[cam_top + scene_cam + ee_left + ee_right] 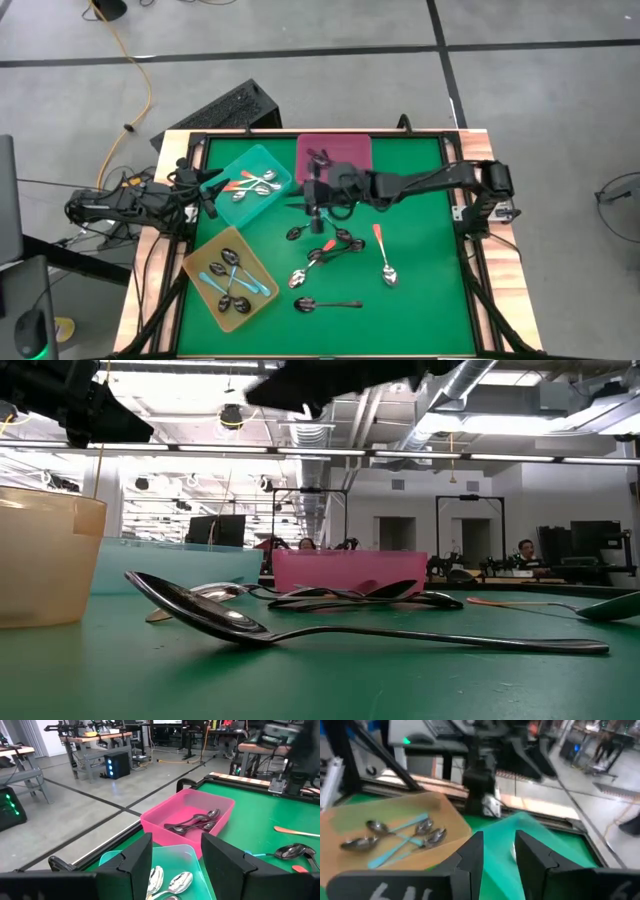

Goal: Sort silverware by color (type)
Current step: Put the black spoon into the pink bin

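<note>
Loose spoons lie on the green mat: a dark one (325,303) near the front, also in the low view (300,625), an orange-handled one (383,250), and a cluster (325,245). The pink tray (350,145) holds dark spoons (192,822). In the teal tray (222,175) lie orange-handled spoons (250,185), and in the yellow tray (195,262) blue-handled spoons (400,835). My right gripper (298,203) hangs above the mat between the pink and teal trays, pointing toward the table's left. My left gripper (175,855) waits open at the left edge beside the teal tray.
The three trays fill the mat's left and far-middle parts. Bare green mat (420,290) lies at the right and near right. A raised black frame (470,250) borders the mat. My right arm (420,182) reaches across the pink tray's near edge. People sit far behind the table (525,550).
</note>
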